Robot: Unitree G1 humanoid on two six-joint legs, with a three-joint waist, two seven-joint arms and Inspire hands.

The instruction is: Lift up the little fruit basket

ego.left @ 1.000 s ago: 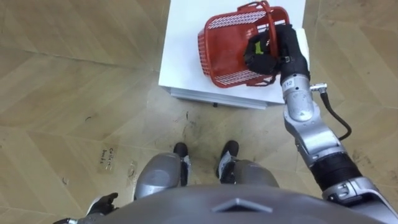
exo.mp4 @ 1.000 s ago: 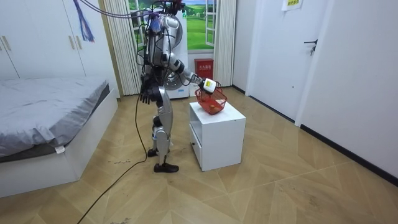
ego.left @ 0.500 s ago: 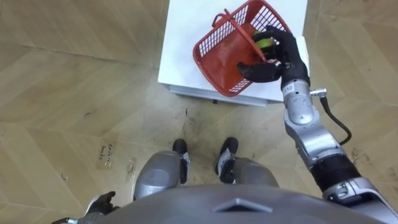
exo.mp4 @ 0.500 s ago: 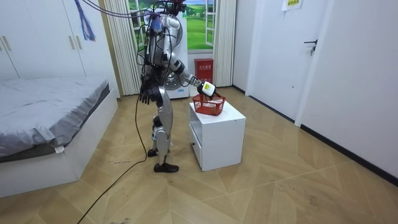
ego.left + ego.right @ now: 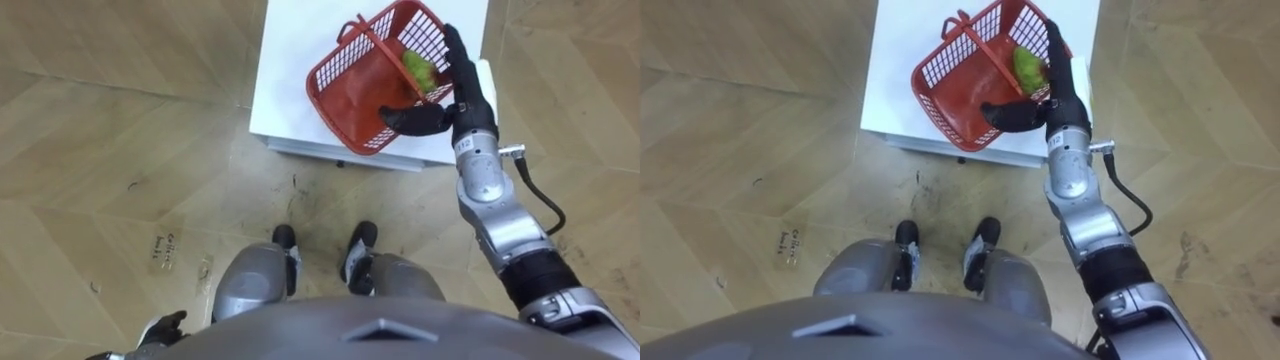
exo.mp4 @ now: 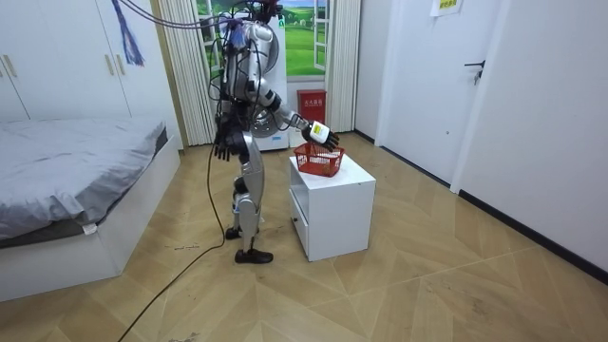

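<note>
The red mesh fruit basket [image 5: 362, 83] [image 5: 962, 82] [image 6: 318, 160] sits on the top of a white cabinet [image 5: 296, 70] [image 5: 902, 72]. A green fruit [image 5: 420, 68] [image 5: 1027, 64] lies inside, and the handle crosses over the top. My right hand [image 5: 457, 92] [image 5: 1057, 88] [image 6: 320, 134] is open against the basket's right rim, fingers straight and thumb reaching across the near wall. It grips nothing. My left hand [image 6: 221, 144] [image 5: 166, 326] hangs relaxed at my side.
I stand upright facing the white cabinet [image 6: 332, 204], feet close to its front. A bed [image 6: 66, 190] fills the room view's left. A red box [image 6: 311, 102] stands behind by the curtains, and a door [image 6: 475, 85] is at the room view's right. Wood floor surrounds the cabinet.
A second ago my right hand held the basket by its handle, raised and tilted. The basket has come down onto the cabinet top, and the hand has opened and let go.
</note>
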